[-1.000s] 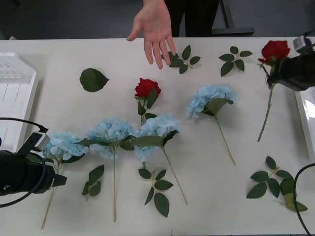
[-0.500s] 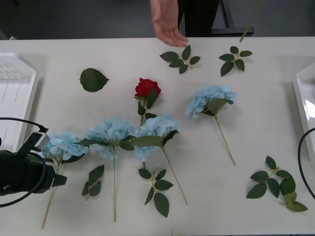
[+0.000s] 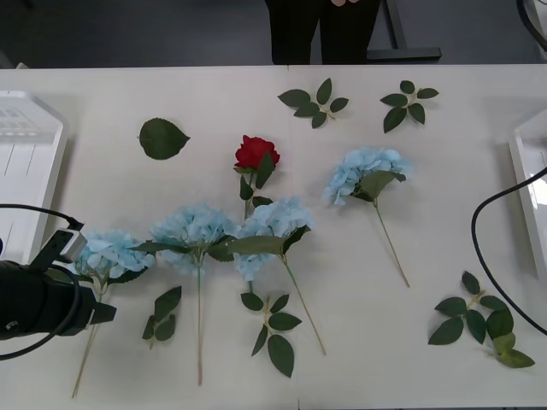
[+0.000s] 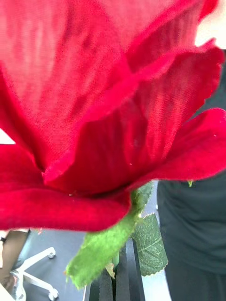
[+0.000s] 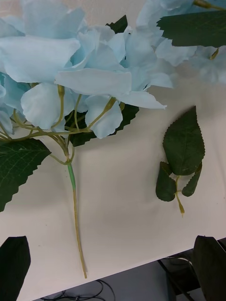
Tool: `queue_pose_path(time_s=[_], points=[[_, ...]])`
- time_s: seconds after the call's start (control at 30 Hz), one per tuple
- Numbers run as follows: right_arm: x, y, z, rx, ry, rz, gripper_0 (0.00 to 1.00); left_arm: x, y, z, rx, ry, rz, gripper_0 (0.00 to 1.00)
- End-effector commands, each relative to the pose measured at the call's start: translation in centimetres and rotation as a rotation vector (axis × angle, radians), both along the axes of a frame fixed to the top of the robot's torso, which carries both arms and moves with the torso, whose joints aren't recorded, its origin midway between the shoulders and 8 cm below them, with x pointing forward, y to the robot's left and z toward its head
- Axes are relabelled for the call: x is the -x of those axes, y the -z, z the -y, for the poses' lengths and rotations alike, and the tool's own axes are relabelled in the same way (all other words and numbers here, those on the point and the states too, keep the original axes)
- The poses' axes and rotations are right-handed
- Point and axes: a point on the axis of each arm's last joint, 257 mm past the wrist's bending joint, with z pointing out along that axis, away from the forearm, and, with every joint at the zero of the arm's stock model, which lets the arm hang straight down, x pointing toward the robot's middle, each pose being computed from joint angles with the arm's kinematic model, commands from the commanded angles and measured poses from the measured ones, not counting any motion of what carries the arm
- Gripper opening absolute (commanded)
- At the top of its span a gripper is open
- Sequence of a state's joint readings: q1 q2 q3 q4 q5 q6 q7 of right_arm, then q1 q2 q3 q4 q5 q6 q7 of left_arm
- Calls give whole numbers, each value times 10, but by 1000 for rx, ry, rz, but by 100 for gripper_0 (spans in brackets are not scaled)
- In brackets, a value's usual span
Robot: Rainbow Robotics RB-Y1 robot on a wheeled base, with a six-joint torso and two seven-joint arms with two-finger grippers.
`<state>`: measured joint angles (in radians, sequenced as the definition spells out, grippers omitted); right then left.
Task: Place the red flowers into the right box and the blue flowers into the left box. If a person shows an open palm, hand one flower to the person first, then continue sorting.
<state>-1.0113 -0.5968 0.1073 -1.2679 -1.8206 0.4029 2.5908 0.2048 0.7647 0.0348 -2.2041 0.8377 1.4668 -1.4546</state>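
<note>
My right gripper [image 4: 115,282] is shut on the stem of a red flower [image 4: 94,103], whose bloom is close before the right wrist camera. Behind it is the person's dark clothing [image 4: 197,225]. The person [image 3: 320,30] stands at the table's far edge; the open palm is out of view. Another red flower [image 3: 255,152] lies mid-table. Several blue flowers [image 3: 192,226] lie in a row. My left gripper [image 3: 101,312] is open beside the leftmost blue flower [image 5: 70,61], above its stem [image 5: 75,211]. The left box [image 3: 21,162] and the right box [image 3: 532,166] sit at the table's ends.
Loose green leaf sprigs lie about: two at the back [image 3: 312,101], one single leaf [image 3: 161,138], one near the front middle [image 3: 272,329], one at the front right [image 3: 479,318], one by the left gripper [image 5: 181,155]. A black cable [image 3: 483,248] loops over the right side.
My right arm has lifted the red flower up out of the front view toward the person. The person's outstretched hand has drawn back from above the table. The left arm has stayed put.
</note>
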Motion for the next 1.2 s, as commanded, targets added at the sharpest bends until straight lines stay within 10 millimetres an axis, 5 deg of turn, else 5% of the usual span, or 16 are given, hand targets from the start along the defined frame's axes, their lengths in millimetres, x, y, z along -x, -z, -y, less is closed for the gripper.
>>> queue_pose_path(time_s=[0.03, 0.13, 0.17, 0.27, 0.43, 0.57, 0.73, 0.87, 1.2], points=[[23, -41, -25, -5, -41, 90, 0, -11, -11, -6, -59, 82, 43, 100], [23, -40, -26, -1, -44, 87, 0, -11, -11, -6, -59, 82, 43, 100], [24, -41, -26, -4, -47, 86, 21, -11, -11, -6, -59, 82, 43, 100], [24, -42, -25, -13, -53, 81, 56, -11, -11, -6, -59, 82, 43, 100], [26, -44, -24, -42, -75, 71, 88, -11, -11, -6, -59, 82, 43, 100], [28, -46, -22, -56, -85, 66, 99, -11, -11, -6, -59, 82, 43, 100], [30, -34, -16, -2, -103, 42, 100, -11, -11, -6, -59, 82, 43, 100], [40, 2, -11, 61, -207, -99, 100, -11, -11, -6, -59, 82, 43, 100], [71, 168, 10, 197, -228, -618, 100, -11, -11, -6, -59, 82, 43, 100]])
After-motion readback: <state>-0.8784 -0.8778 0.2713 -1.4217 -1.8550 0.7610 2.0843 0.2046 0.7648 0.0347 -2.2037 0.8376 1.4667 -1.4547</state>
